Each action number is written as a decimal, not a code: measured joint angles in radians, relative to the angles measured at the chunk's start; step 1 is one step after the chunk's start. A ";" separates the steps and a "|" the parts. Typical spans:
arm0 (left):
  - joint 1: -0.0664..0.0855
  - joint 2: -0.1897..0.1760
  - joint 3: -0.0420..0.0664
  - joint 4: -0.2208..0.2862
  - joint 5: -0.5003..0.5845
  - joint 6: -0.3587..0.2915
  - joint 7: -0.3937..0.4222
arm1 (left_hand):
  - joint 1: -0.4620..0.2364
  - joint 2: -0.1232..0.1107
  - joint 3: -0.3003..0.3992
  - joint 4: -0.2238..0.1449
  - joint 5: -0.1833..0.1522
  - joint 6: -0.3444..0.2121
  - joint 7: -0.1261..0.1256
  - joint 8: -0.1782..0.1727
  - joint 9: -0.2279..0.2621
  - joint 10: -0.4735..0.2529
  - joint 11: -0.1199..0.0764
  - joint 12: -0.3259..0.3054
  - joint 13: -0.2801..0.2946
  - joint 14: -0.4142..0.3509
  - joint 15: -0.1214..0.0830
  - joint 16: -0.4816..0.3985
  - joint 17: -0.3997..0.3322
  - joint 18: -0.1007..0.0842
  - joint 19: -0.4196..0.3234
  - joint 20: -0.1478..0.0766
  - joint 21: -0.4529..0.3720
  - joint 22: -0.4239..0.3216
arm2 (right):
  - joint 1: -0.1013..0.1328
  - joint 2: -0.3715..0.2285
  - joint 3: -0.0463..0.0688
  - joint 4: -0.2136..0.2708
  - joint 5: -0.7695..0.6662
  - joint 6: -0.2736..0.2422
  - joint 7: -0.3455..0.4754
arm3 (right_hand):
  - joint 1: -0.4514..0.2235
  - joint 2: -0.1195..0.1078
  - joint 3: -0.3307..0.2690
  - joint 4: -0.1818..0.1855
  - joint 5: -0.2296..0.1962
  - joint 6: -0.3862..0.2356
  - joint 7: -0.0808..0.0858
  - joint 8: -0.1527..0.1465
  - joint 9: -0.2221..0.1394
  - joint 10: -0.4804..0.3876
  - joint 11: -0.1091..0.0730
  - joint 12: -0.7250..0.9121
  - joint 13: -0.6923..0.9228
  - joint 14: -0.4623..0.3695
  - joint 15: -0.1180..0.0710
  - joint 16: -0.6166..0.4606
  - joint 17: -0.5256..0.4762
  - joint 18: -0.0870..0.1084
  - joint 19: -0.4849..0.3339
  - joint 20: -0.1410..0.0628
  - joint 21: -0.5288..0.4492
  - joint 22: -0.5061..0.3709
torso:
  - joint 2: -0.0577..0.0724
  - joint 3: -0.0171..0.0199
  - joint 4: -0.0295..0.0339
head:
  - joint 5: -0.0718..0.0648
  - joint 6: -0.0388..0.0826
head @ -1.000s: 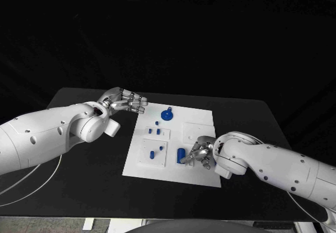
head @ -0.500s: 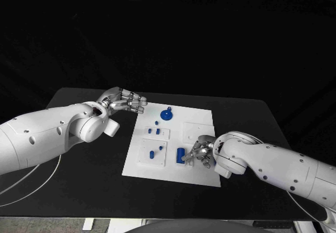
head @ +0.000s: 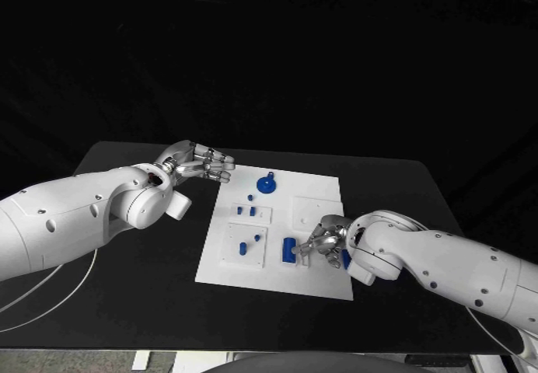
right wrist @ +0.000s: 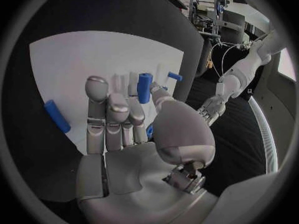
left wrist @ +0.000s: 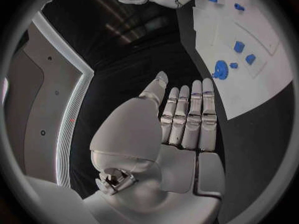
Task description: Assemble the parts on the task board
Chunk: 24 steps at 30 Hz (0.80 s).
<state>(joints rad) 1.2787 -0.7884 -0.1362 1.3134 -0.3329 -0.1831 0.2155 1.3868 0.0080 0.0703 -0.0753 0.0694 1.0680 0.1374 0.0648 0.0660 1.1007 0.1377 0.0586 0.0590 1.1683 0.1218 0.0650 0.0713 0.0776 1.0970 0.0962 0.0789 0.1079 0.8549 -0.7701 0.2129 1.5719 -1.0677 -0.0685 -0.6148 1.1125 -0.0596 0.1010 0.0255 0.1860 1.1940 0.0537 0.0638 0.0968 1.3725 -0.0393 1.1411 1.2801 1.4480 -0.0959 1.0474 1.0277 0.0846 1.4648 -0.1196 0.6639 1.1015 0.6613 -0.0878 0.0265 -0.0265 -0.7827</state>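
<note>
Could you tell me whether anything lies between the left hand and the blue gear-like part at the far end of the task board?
Nothing visible does. The left hand hovers open beside the task board, with bare white board between it and the blue gear-like part.

The bench is showing plain black, and the task board on it is showing plain white. The parts, among them the round gear, are showing solid blue. Each robot hand, left and right, is gleaming silver on a white arm.
</note>
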 measured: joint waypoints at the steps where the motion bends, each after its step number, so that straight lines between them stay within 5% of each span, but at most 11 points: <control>1: 0.000 0.000 0.000 0.000 0.000 0.000 0.000 | 0.000 0.000 0.000 0.000 0.000 0.000 0.000 0.000 0.000 0.000 0.000 0.000 0.000 0.000 0.000 0.000 0.000 0.000 0.000 0.000 0.000 0.000 | 0.000 -0.007 0.007 0.003 0.002 -0.002 0.005 | 0.000 0.000 -0.001 0.001 0.000 0.000 0.000 0.000 0.000 0.000 0.000 0.000 0.000 0.000 0.000 0.000 0.000 0.000 0.000 0.000 0.000 0.000 | 0.000 0.0000 -0.0001 | -0.001 0.000; 10: 0.000 -0.001 0.000 0.001 0.000 -0.001 0.002 | 0.000 0.000 -0.003 0.003 0.000 0.000 0.000 0.000 0.000 0.000 0.000 0.000 0.000 0.000 0.000 0.000 0.001 0.000 0.000 0.000 0.000 0.000 | 0.005 -0.091 0.091 -0.021 0.016 0.013 0.054 | 0.012 0.001 0.000 0.004 -0.019 -0.004 0.003 0.000 0.003 0.000 0.000 0.004 0.003 0.000 0.000 0.000 0.000 0.000 0.000 0.000 0.014 0.005 | -0.002 0.0001 -0.0031 | -0.016 0.005; 17: 0.000 -0.001 0.000 0.001 0.002 -0.004 0.006 | -0.002 -0.002 -0.007 0.007 -0.006 -0.002 -0.002 0.000 0.000 0.000 0.000 0.000 0.000 0.000 0.000 0.000 0.001 0.000 0.000 0.000 0.000 -0.001 | 0.006 -0.129 0.107 -0.067 0.013 0.066 0.076 | 0.016 0.014 -0.014 -0.023 -0.019 -0.013 0.006 0.000 -0.001 -0.004 0.004 -0.003 -0.003 0.000 0.000 0.000 -0.001 0.000 0.000 0.000 0.014 0.005 | -0.005 0.0027 -0.0086 | -0.039 0.001; 24: -0.003 0.000 -0.001 -0.001 0.004 -0.005 0.010 | -0.004 -0.004 -0.010 0.010 -0.012 -0.003 -0.003 0.000 0.000 0.000 0.000 0.000 0.000 0.000 0.000 0.000 0.001 0.000 0.000 0.000 0.000 -0.002 | 0.000 -0.148 0.110 -0.076 -0.026 0.130 0.058 | 0.015 0.011 -0.005 -0.025 -0.031 -0.026 0.012 0.000 -0.005 -0.011 0.011 -0.019 -0.016 0.000 0.000 -0.004 -0.013 0.000 0.001 0.001 -0.008 -0.005 | -0.009 0.0082 -0.0146 | -0.055 -0.006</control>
<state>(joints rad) 1.2757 -0.7887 -0.1373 1.3123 -0.3291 -0.1880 0.2258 1.3826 0.0038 0.0607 -0.0657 0.0577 1.0654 0.1348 0.0648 0.0659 1.1007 0.1377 0.0586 0.0590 1.1683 0.1218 0.0650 0.0721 0.0776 1.0970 0.0963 0.0789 0.1060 0.8554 -0.9183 0.3234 1.4957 -1.0936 0.0615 -0.5572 1.1272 -0.0484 0.0965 0.0001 0.1549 1.1679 0.0652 0.0638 0.0916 1.3615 -0.0284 1.1226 1.2643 1.4480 -0.0958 1.0430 1.0152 0.0846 1.4658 -0.1185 0.6562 1.0965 0.6525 -0.0796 0.0119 -0.0819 -0.7887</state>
